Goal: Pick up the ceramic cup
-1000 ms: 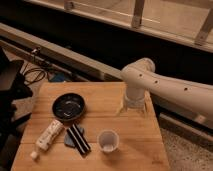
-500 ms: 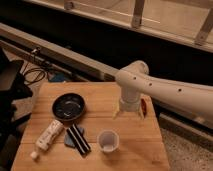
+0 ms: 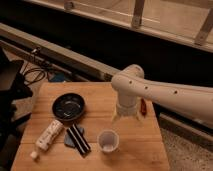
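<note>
Standing upright near the front of the wooden counter point(image 3: 145, 147), the small white cup point(image 3: 108, 140) has nothing touching it. The robot's white arm point(image 3: 165, 95) reaches in from the right and bends down, so its hand point(image 3: 125, 117) hangs just behind the cup, but I cannot see if the hand is spread apart or pressed together. 1 dark bowl point(image 3: 68, 107) sits to the left, with 1 white tube point(image 3: 49, 136) and 1 dark striped thing point(image 3: 76, 138) in front of it.
</note>
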You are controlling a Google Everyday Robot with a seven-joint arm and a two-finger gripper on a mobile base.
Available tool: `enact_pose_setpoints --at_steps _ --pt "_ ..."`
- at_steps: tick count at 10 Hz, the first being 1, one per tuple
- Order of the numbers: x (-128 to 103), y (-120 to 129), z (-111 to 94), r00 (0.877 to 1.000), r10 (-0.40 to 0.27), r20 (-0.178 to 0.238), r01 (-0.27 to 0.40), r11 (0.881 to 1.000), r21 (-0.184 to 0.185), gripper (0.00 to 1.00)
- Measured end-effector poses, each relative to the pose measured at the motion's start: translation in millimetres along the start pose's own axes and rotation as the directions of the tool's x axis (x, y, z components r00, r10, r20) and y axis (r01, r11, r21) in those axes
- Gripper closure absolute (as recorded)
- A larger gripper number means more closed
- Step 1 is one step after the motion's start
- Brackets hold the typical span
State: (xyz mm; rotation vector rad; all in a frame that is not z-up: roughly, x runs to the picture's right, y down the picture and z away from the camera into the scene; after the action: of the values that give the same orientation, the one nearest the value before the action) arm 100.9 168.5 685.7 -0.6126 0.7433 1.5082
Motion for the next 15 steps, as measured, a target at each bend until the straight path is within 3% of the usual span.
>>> enact_pose_setpoints --at_steps 15 --pt "35 29 30 0.992 -0.05 -0.114 0.055 0.998 0.042 0.2"
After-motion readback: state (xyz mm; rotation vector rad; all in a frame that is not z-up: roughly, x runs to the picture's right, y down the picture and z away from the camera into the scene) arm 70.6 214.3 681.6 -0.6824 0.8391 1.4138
